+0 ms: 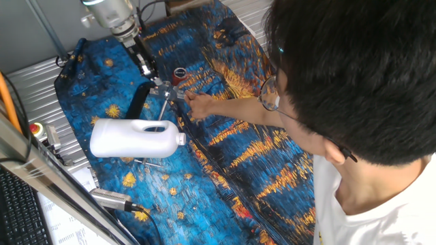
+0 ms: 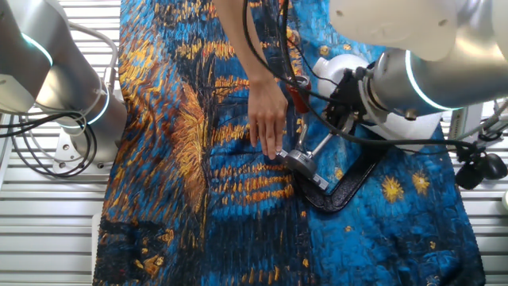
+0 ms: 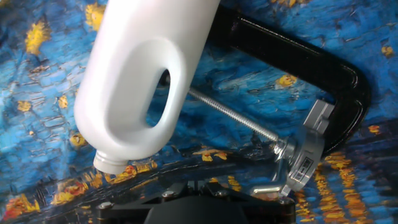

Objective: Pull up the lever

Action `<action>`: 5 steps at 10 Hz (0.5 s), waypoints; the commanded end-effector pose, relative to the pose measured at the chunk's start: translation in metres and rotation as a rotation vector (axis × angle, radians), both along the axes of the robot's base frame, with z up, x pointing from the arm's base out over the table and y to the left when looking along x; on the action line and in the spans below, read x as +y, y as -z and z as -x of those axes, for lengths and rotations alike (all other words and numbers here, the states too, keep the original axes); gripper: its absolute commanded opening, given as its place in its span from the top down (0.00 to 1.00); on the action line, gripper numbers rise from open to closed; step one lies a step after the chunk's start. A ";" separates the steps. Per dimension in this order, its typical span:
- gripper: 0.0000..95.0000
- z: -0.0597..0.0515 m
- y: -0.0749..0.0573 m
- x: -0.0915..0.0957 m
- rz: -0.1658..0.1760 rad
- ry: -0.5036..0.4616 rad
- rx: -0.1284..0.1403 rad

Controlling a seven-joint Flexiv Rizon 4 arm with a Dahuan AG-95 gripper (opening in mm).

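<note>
The pincer (image 1: 147, 66) is seen hanging just above the clamp (image 1: 165, 92), but whether its fingers are spread or closed cannot be told: in one fixed view they are small and dark, in the other fixed view they are hidden behind the arm (image 2: 413, 75) and its cables, and in the hand view only a dark strip of the hand shows at the bottom edge. No contact with the lever (image 1: 163, 107) can be made out.

The lever is seen slanting down from the clamp toward the jug (image 1: 136, 138), near the middle of the cloth-covered counter (image 1: 225, 156). In the hand view its threaded rod (image 3: 233, 116) passes behind the jug and its tip is hidden. The clamp's black base (image 3: 329, 59) is shown curving around the metal head (image 3: 305, 155).

A person's hand (image 2: 268, 119) rests on the clamp; this is absent from the hand view. The person's face is shown only in one fixed view.
</note>
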State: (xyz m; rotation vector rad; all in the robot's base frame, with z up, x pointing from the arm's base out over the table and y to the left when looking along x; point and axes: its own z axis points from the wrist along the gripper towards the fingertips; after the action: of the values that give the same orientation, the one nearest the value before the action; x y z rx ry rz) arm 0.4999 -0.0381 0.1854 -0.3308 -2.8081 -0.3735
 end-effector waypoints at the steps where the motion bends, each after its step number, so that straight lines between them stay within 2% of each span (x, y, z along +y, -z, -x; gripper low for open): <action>1: 0.80 0.000 -0.003 0.000 -0.011 -0.030 0.043; 3: 0.80 0.000 -0.004 0.001 -0.014 -0.034 0.058; 4: 0.80 0.001 -0.009 0.001 -0.024 -0.045 0.090; 5: 0.80 0.002 -0.011 0.002 -0.027 -0.050 0.106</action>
State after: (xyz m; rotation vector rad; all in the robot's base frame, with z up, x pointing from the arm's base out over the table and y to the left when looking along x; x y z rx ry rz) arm 0.4948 -0.0357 0.1958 -0.2700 -2.7124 -0.3699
